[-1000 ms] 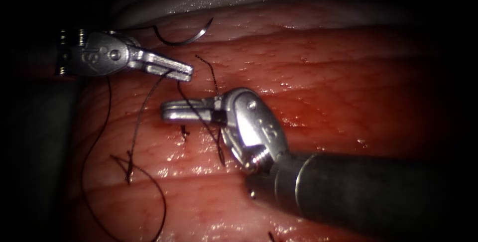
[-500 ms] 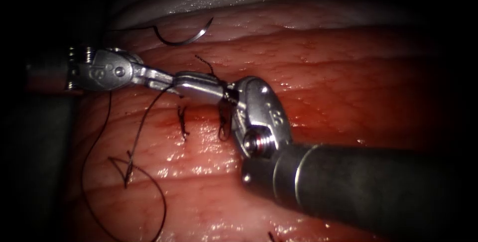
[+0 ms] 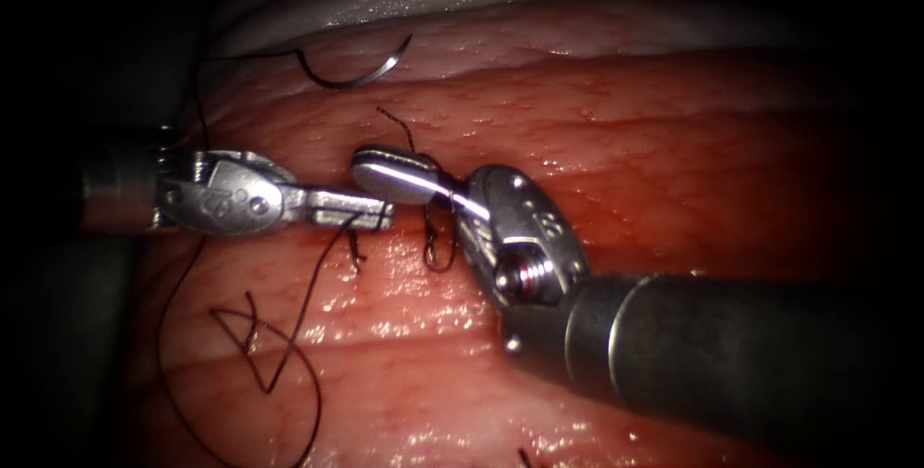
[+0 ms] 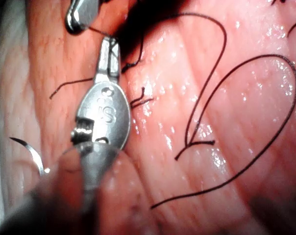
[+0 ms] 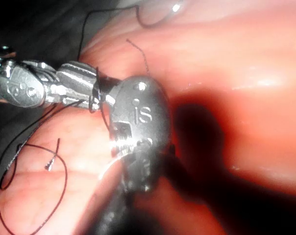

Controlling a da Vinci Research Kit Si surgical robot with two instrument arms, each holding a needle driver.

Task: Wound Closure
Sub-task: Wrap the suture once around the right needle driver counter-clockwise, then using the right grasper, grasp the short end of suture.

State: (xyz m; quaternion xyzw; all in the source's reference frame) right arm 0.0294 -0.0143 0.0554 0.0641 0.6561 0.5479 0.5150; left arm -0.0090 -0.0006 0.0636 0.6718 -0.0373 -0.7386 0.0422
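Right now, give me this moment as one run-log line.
left tool: shut on thread | right tool: thread looped around it, jaws shut | needle: free, lying on tissue, unheld

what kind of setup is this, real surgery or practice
Likely a bench suturing practice: two claws, the left claw and right claw, work over a slab of tissue. Both seem shut, the left on dark thread, the right with thread looped around it. A curved needle lies free on the tissue's far edge.

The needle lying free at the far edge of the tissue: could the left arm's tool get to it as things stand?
Probably not at once: the left tool is shut on the thread. The needle lies free on the tissue, with nothing between them.
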